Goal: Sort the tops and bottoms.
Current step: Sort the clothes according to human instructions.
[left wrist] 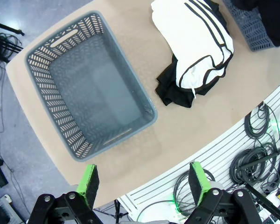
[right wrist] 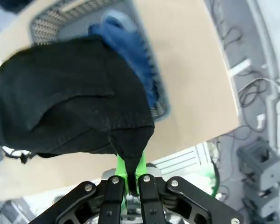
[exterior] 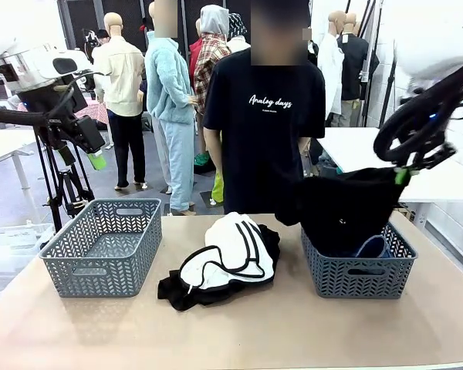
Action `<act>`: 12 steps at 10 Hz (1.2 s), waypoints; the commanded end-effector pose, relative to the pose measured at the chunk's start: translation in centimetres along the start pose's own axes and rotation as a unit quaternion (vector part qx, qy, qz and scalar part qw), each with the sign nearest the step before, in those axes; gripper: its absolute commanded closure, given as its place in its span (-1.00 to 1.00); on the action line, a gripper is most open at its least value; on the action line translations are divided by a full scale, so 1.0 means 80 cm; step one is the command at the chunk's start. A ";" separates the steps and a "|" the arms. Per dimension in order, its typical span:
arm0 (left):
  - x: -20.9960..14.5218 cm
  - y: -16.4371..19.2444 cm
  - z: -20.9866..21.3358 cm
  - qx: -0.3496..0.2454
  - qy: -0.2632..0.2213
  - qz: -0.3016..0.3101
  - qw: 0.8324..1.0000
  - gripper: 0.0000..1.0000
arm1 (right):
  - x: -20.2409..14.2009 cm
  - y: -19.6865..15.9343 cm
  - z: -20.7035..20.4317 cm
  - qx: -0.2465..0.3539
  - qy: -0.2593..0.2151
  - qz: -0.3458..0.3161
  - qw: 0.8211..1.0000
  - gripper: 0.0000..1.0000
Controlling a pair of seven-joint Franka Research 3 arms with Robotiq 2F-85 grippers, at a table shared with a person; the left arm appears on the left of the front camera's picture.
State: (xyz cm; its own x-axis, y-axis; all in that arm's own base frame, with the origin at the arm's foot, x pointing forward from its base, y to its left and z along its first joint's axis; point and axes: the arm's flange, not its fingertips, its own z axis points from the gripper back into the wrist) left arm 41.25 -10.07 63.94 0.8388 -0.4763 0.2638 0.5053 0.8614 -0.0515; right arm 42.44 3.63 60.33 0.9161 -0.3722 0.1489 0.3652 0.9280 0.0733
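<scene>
Hanging from the right pincer (right wrist: 130, 173), whose green pads are pressed together on a pinch of its fabric, a black garment (exterior: 343, 210) droops over the right basket (exterior: 359, 279), its lower edge down at the rim. A blue garment (exterior: 371, 248) lies inside that basket. The left pincer (left wrist: 142, 183) is held high with its fingers wide apart, looking down on the left basket (exterior: 100, 262). Between the two baskets a white garment with black stripes (exterior: 233, 250) lies bunched on the worktop (exterior: 255, 331) (something black is crumpled underneath it). A person (exterior: 272, 131) in a black T-shirt stands at the far side.
</scene>
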 end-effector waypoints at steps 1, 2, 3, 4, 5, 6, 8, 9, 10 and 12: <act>-0.002 0.001 0.000 -0.003 -0.007 0.002 1.000 -1.00 | -0.002 -0.027 0.019 -0.015 -0.030 -0.056 0.998 1.00; -0.002 0.001 0.000 -0.003 -0.007 0.002 1.000 -1.00 | 0.007 -0.037 0.034 -0.011 -0.054 -0.075 0.996 1.00; -0.002 0.001 0.000 -0.003 -0.007 0.002 1.000 -1.00 | 0.012 -0.033 0.048 -0.006 -0.068 -0.072 0.995 1.00; -0.002 0.001 0.000 -0.003 -0.007 0.002 1.000 -1.00 | 0.013 -0.014 0.047 0.000 -0.062 -0.040 0.997 1.00; -0.002 0.001 0.000 -0.003 -0.007 0.002 1.000 -1.00 | 0.007 0.015 0.030 0.019 -0.033 0.005 0.999 1.00; -0.002 0.001 0.000 -0.003 -0.007 0.002 1.000 -1.00 | -0.003 0.044 0.002 0.032 0.004 0.040 0.999 1.00; -0.002 0.001 0.000 -0.003 -0.007 0.002 1.000 -1.00 | -0.024 0.082 -0.048 0.028 0.065 0.067 0.995 1.00; -0.002 0.001 0.000 -0.003 -0.007 0.002 1.000 -1.00 | -0.015 0.054 0.000 0.023 0.003 0.028 0.999 1.00; -0.002 0.001 0.000 -0.003 -0.007 0.002 1.000 -1.00 | -0.015 0.054 0.000 0.023 0.003 0.028 0.999 1.00; -0.002 0.001 0.000 -0.003 -0.007 0.002 1.000 -1.00 | -0.015 0.054 0.000 0.023 0.003 0.028 0.999 1.00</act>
State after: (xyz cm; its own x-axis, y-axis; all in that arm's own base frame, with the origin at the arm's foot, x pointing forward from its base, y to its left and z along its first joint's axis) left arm 41.24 -10.10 63.94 0.8385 -0.4767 0.2640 0.5057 0.8612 -0.0513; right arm 42.95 7.90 60.49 0.9360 -0.3227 0.1405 0.3062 0.9435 0.1267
